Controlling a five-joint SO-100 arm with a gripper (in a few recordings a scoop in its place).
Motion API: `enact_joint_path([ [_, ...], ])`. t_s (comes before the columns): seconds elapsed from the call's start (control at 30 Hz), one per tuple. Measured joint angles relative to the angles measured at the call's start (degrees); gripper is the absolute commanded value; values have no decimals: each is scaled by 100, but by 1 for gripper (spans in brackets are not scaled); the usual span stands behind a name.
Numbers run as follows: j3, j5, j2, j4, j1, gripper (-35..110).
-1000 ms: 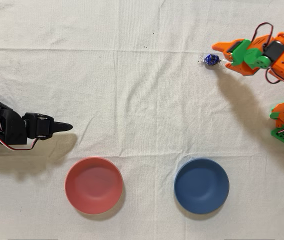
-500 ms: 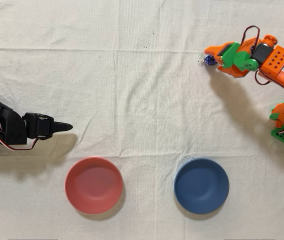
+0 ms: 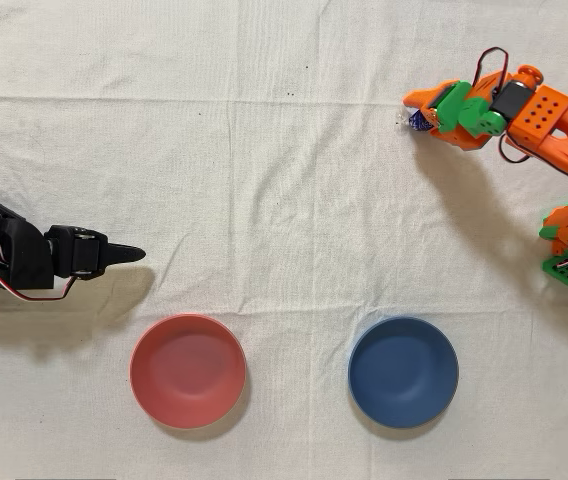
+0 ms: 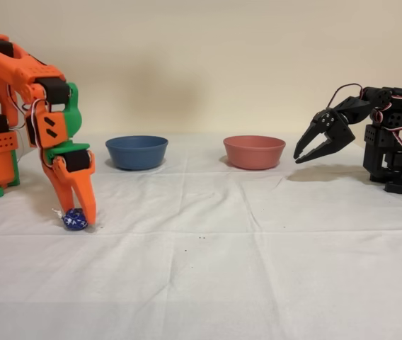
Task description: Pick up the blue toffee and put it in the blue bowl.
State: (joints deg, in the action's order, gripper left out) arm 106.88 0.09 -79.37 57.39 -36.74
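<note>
This is looking like a small hobby or lab robot test bench rather than a lived-in room: a wrinkled white cloth [image 3: 264, 200] is covering the table, and a bare beige wall [image 4: 201, 57] is standing behind it. In the overhead view, an orange arm [image 3: 554, 120] is sitting at 2 o'clock and an idle black arm [image 3: 24, 260] at 9 o'clock.

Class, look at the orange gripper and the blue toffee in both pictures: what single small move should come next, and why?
Probably close the fingers. In the fixed view the gripper points down with its fingers around the blue toffee, which rests on the cloth. The blue bowl stands apart from it, so the candy likely must be gripped first.
</note>
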Motion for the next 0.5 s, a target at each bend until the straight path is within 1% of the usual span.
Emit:
enact_joint_path([
  [0.27,-88,-70,123,0,-53,27],
  [0.4,-88,-53,167,0,-141,17],
  [0.5,-88,-105,167,-26,-105,15],
])
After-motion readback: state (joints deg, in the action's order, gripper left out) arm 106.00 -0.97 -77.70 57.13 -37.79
